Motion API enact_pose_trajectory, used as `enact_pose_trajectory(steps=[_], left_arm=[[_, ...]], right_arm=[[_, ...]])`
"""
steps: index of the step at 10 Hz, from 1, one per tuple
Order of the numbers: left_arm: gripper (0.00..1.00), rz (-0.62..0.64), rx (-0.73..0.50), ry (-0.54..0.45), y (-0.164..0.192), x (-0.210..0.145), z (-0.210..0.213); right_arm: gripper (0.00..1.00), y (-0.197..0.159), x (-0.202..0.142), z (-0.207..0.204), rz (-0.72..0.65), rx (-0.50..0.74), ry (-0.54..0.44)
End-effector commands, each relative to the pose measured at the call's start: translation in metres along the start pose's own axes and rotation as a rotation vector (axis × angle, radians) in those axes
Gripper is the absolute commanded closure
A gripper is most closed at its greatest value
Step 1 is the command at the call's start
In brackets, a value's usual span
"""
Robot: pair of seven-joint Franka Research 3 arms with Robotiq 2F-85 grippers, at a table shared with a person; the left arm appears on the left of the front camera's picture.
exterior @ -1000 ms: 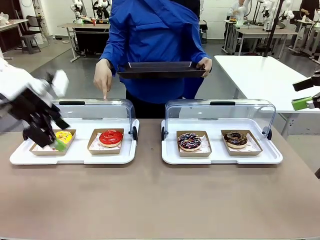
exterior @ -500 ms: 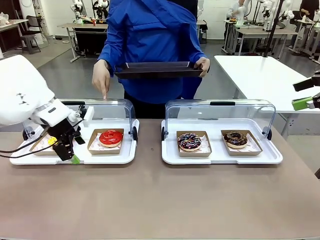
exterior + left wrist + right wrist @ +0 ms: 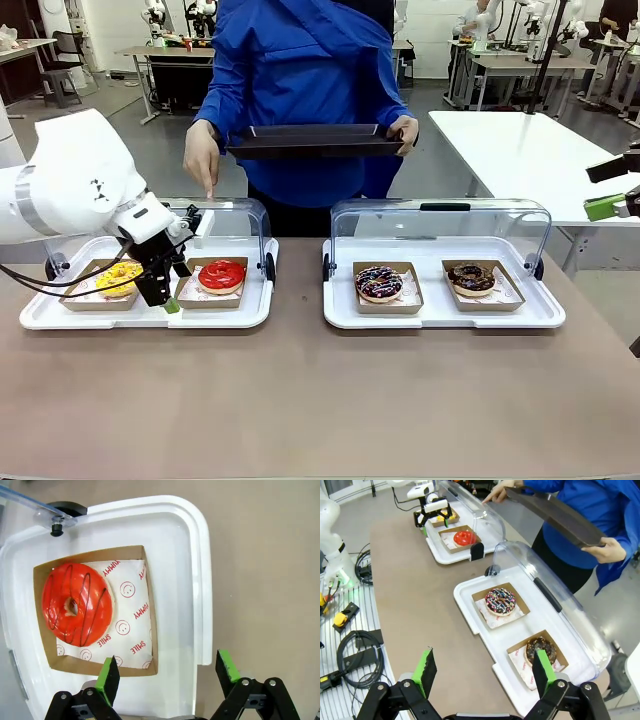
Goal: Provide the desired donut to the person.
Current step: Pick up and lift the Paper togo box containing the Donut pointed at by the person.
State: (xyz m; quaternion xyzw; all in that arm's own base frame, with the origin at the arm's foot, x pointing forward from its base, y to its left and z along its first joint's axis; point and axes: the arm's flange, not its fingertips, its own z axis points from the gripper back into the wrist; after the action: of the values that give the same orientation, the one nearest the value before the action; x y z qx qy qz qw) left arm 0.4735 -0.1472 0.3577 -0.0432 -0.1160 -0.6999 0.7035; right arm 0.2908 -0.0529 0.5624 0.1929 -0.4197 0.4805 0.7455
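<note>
Evidently the red donut (image 3: 221, 274), seated in its cardboard box (image 3: 210, 300) on the left white tray (image 3: 240, 315), is the one wanted: the person's hand (image 3: 203, 157) is pointed down at the clear lid (image 3: 240, 215) behind it, and a dark tray (image 3: 315, 139) is held ready to receive it. The left jaws are spread apart just beside the box, seemingly for a grasp; the right jaws, also apart, are held well away.

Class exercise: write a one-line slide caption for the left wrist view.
Open left gripper hovers above the rim of the white tray, beside a red-glazed donut in its cardboard holder.
</note>
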Motion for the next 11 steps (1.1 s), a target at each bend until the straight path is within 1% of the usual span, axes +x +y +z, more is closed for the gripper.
enact_pose_trajectory(steps=[1,2,3,4,6,7,8,9,10,11], left_arm=[[0.0,0.02,-0.009,-0.005,0.011,-0.004,-0.009],[0.0,0.017,0.001,0.004,0.011,-0.004,-0.009],[0.2,0.006,-0.012,0.012,0.011,-0.006,-0.011],[0.6,0.024,-0.026,0.029,0.009,-0.005,-0.011],[1.0,0.022,-0.019,0.015,0.009,-0.005,-0.018],[1.0,0.02,-0.003,0.024,0.01,-0.005,-0.021],[1.0,0.009,-0.012,0.016,0.01,-0.006,-0.025],[0.94,0.021,-0.023,0.023,0.01,-0.008,-0.028],[1.0,0.02,-0.027,0.02,0.01,-0.008,-0.029],[1.0,0.018,-0.026,0.011,0.009,-0.008,-0.027]], right_arm=[[0.0,-0.001,0.001,-0.003,-0.005,0.013,-0.024],[0.0,-0.001,0.001,-0.003,-0.005,0.013,-0.024],[0.0,-0.001,0.001,-0.003,-0.005,0.013,-0.024],[0.0,-0.001,0.001,-0.003,-0.005,0.013,-0.024],[0.0,-0.001,0.001,-0.003,-0.005,0.013,-0.024],[0.0,-0.001,0.001,-0.003,-0.005,0.013,-0.024],[0.0,-0.001,0.001,-0.003,-0.005,0.013,-0.024],[0.0,-0.001,0.001,-0.003,-0.005,0.013,-0.024],[0.0,-0.001,0.001,-0.003,-0.005,0.013,-0.024],[0.0,-0.001,0.001,-0.003,-0.005,0.013,-0.024]])
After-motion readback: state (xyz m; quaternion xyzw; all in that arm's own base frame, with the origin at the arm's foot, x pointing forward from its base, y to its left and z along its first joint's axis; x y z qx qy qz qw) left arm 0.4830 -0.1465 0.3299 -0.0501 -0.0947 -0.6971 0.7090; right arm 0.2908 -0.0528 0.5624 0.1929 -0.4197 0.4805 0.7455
